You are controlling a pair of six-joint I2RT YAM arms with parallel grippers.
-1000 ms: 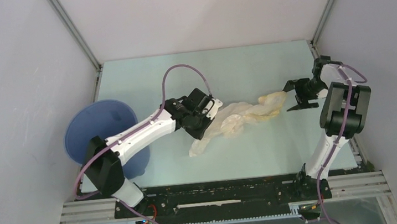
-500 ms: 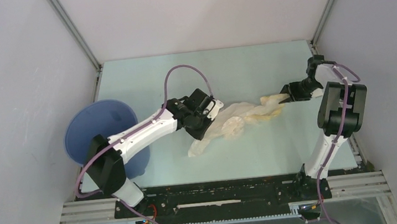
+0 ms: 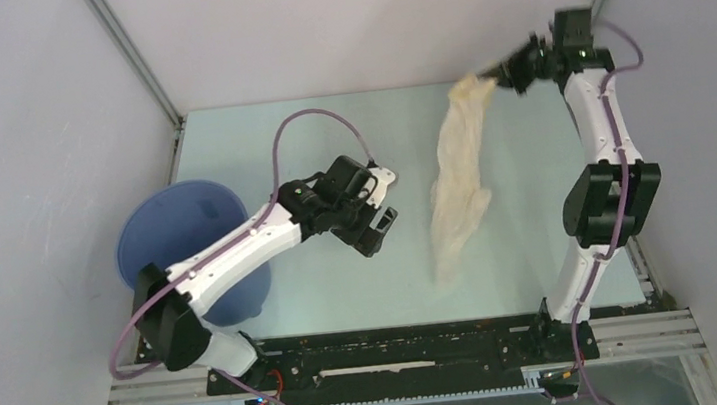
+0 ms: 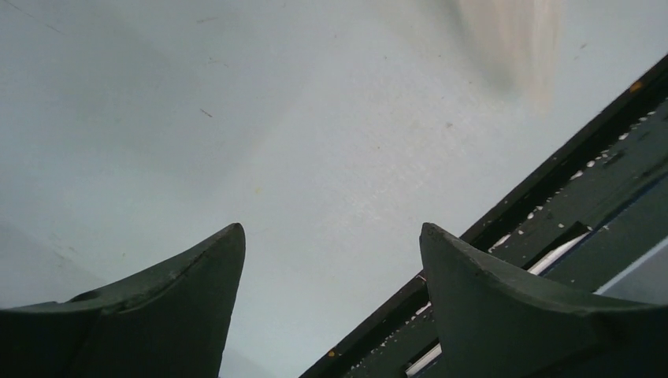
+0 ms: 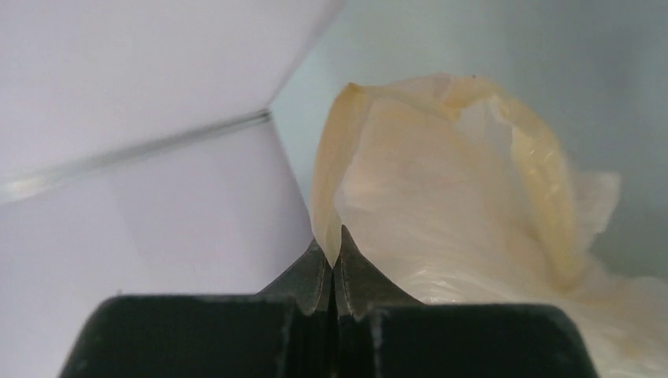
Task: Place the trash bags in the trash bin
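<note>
From the top view, the change is plain. Half a second ago the trash bag [image 3: 458, 187] lay bunched on the worktop [image 3: 327, 135] with a tool at each end. Now the right arm has swung up toward the far right corner, and the right tool [image 3: 512, 74] grips the bag's yellowish rim. The bag hangs from it as one long wrinkled strip, and I cannot tell whether its lower end touches the worktop. The left tool [image 3: 377, 226] has let go and sits beside the strip, apart from it, with its jaws spread. The trash bin [image 3: 151, 229] lies at the left edge, partly under the left arm and well apart from the bag.

In the left wrist view, the left tool [image 4: 331, 236] is wide apart with nothing between its fingers. Below it is only bare worktop [image 4: 236, 94], and the bag [image 4: 512, 39] is a blurred cream streak at the upper right.

In the right wrist view, the right tool [image 5: 336, 244] is pressed together on a thin fold of the bag's [image 5: 441, 197] rim.

For the task, this looks like a handover to one arm — the bag is lifted and drawn out to its full length, but it is on the side opposite the bin. It probably still has to cross the whole worktop, and the grip on so little film looks slight.
</note>
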